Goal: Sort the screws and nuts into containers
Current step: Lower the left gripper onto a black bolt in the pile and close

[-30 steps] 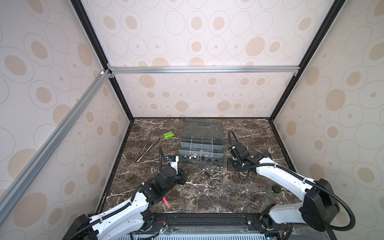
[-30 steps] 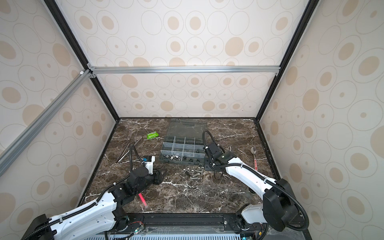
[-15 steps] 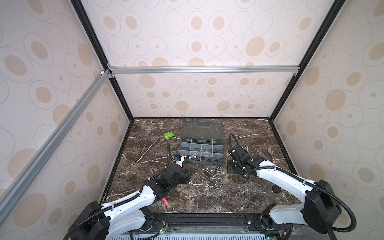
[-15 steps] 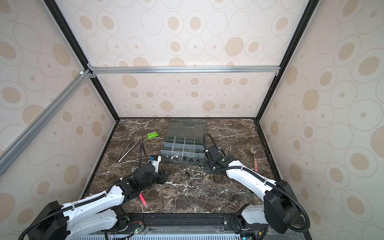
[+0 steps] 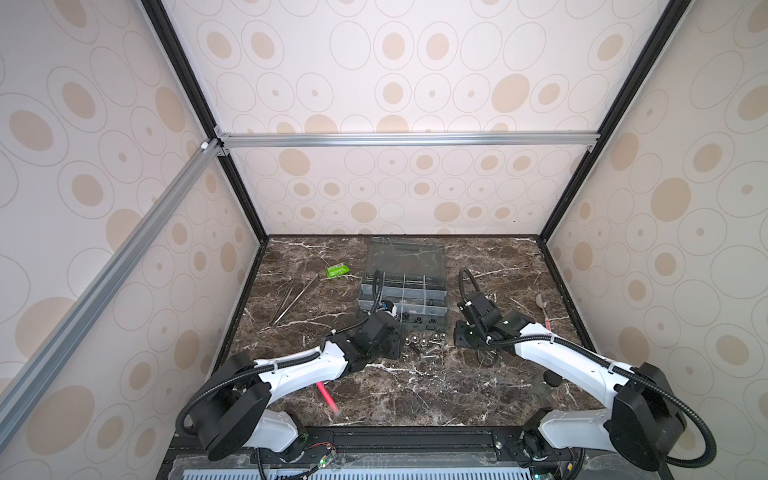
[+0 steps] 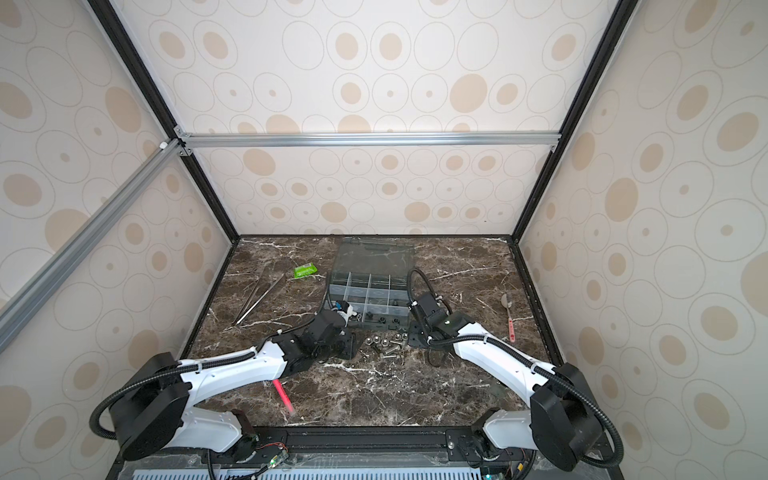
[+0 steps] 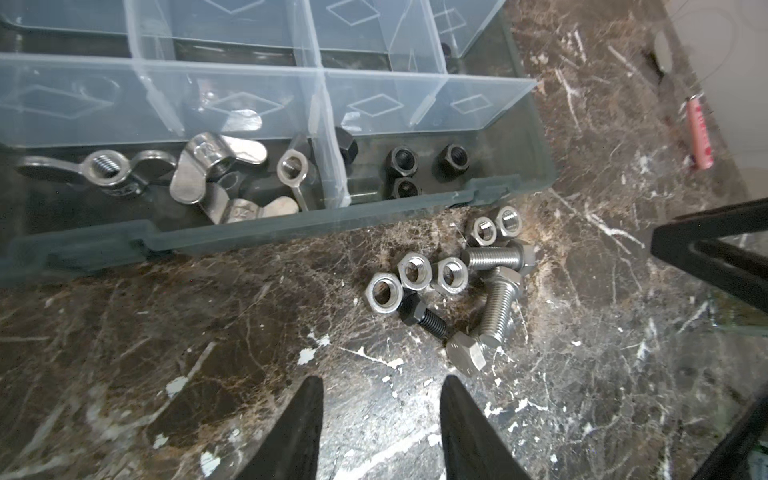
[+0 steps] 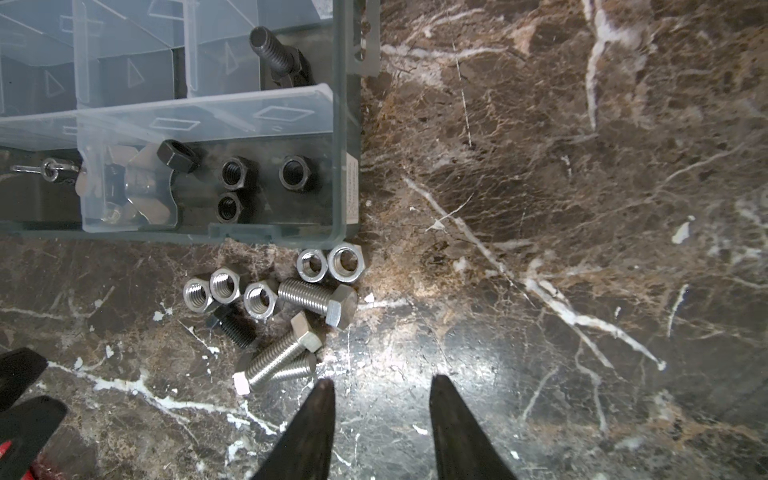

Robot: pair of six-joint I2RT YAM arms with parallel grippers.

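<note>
1. The left tool (image 7: pixel 381 380) has swung in from the left toward the dark grey plastic organiser box (image 7: pixel 291 226). Its jaws stand apart with nothing between them, just short of the loose pile. The right tool (image 8: pixel 382 380) has hardly shifted, its jaws likewise apart and empty.
2. I judge a pick from the pile comes next. Sorting looks partway done: winged silver nuts (image 7: pixel 216 166) and black hex nuts (image 7: pixel 415 166) already sit in neighbouring front containers (image 7: pixel 330 166).
3. The rest lies on the brown marble tabletop (image 7: pixel 166 353), just outside the box's front wall near its right corner. Five silver hex nuts (image 7: pixel 413 270) lie flat there.
4. One shiny silver screw (image 7: pixel 494 257) lies along that wall, head toward the right arm. Two more silver screws (image 7: pixel 500 307) slant across it, side by side, heads opposed. The short black screw (image 7: pixel 424 318) points its thread away from the box.
</note>
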